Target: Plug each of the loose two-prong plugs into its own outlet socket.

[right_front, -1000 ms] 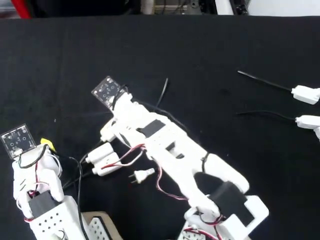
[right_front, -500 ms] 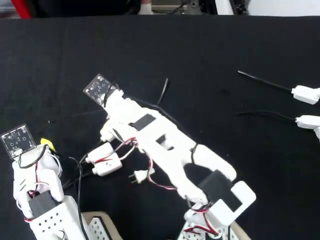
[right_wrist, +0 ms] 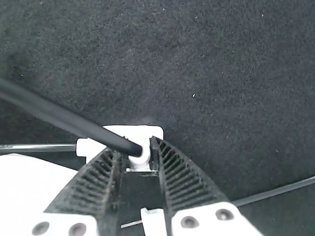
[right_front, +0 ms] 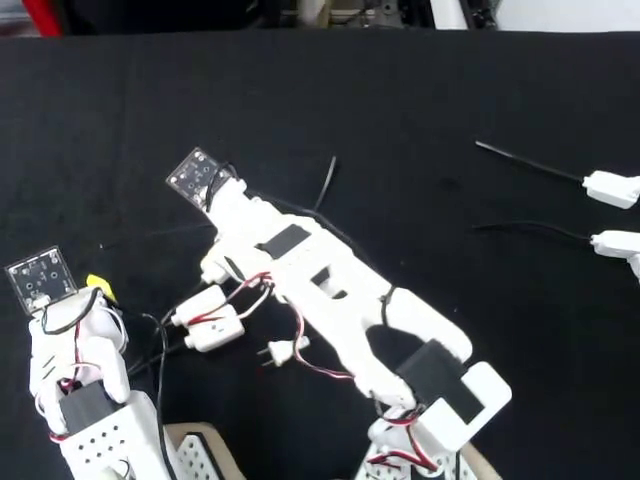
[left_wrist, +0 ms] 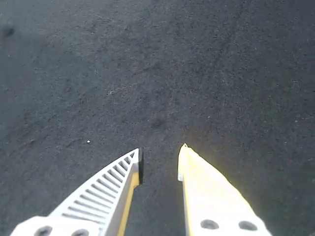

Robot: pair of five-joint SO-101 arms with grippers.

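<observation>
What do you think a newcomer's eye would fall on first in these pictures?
The long white right arm stretches diagonally across the black table, and the right gripper is shut on a white plug where its black cord enters. A loose two-prong plug lies beside that arm, near the arms' bases, while the left gripper hangs open over bare cloth.

1. I find no readable text, number or sign anywhere on the black table (right_front: 420, 110).
2. The white connector (right_wrist: 145, 132) clamped in my right gripper (right_wrist: 135, 146) shows a blank face.
3. The square boards (right_front: 197, 176) on my wrists carry pale dots, too small to read.
</observation>
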